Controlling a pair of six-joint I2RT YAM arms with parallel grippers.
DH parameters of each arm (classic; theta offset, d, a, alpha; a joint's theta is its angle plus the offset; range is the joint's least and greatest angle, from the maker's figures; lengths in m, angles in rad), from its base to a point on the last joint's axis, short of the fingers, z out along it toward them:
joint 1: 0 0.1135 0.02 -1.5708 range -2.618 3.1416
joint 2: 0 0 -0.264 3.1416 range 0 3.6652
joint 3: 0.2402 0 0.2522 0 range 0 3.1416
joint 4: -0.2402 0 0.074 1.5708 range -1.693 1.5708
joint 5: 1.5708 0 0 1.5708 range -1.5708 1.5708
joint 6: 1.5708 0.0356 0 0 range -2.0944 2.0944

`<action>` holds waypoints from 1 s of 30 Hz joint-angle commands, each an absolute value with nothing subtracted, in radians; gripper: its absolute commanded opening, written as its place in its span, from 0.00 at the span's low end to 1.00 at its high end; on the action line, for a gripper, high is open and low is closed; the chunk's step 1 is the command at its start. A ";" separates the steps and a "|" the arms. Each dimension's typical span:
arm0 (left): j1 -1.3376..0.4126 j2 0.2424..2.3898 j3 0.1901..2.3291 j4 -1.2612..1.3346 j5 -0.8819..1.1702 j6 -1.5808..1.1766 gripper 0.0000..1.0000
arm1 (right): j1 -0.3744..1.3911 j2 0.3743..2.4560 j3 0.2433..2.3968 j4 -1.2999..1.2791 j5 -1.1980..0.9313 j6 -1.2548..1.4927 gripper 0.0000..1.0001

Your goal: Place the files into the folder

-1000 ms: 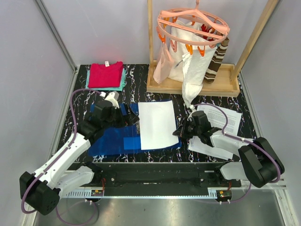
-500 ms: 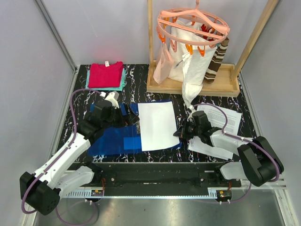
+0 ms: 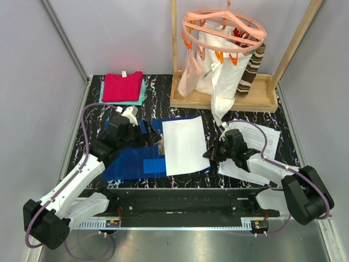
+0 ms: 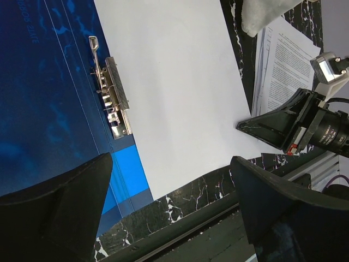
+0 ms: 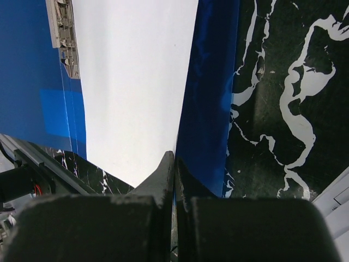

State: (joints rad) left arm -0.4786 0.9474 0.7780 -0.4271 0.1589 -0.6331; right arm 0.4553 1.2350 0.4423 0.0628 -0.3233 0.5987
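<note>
The blue folder (image 3: 131,161) lies open on the black marble table. One white file sheet (image 3: 185,144) lies on its right half, beside the metal clip (image 4: 114,98). More printed files (image 3: 256,136) lie stacked on the table to the right. My right gripper (image 3: 209,153) is low at the sheet's right edge and shut on that edge; in the right wrist view the closed tips (image 5: 173,164) sit where the sheet (image 5: 131,82) meets the folder (image 5: 210,98). My left gripper (image 3: 150,136) hovers open and empty over the folder's spine; its wrist view shows the sheet (image 4: 174,82) and folder (image 4: 43,82).
Folded red and teal cloths (image 3: 123,87) lie at the back left. A wooden rack (image 3: 223,98) at the back holds an orange peg hanger (image 3: 223,27) with white garments (image 3: 221,82) hanging down near the printed stack. The table's front rail (image 4: 218,218) runs just below the folder.
My right gripper has shifted slightly right, and the white sheet has slid and turned a little to the right with it on the folder. The left arm has barely moved.
</note>
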 commanded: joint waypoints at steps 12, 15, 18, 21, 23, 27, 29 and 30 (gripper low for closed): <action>-0.469 0.940 0.778 -0.384 0.181 -0.620 0.94 | 0.451 1.353 0.451 0.218 -0.430 0.618 0.00; -0.468 0.950 0.781 -0.379 0.192 -0.621 0.94 | 0.451 1.359 0.482 0.195 -0.413 0.600 0.00; -0.468 0.957 0.787 -0.379 0.195 -0.621 0.94 | 0.449 1.367 0.497 0.190 -0.419 0.597 0.00; -0.466 0.954 0.785 -0.379 0.193 -0.618 0.94 | 0.449 1.373 0.499 0.190 -0.407 0.595 0.00; -0.465 0.956 0.781 -0.379 0.190 -0.617 0.94 | 0.449 1.381 0.503 0.190 -0.408 0.595 0.00; -0.463 0.960 0.776 -0.371 0.202 -0.620 0.94 | 0.449 1.390 0.509 0.196 -0.410 0.600 0.00; -0.463 0.962 0.776 -0.370 0.204 -0.618 0.94 | 0.451 1.394 0.518 0.195 -0.411 0.595 0.00; -0.462 0.962 0.778 -0.368 0.204 -0.618 0.94 | 0.449 1.397 0.520 0.195 -0.413 0.594 0.00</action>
State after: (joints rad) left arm -0.4679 0.9600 0.7776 -0.4236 0.1772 -0.6323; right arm 0.4549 1.3849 0.4725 0.1608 -0.4095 0.6155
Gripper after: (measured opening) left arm 0.935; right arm 0.006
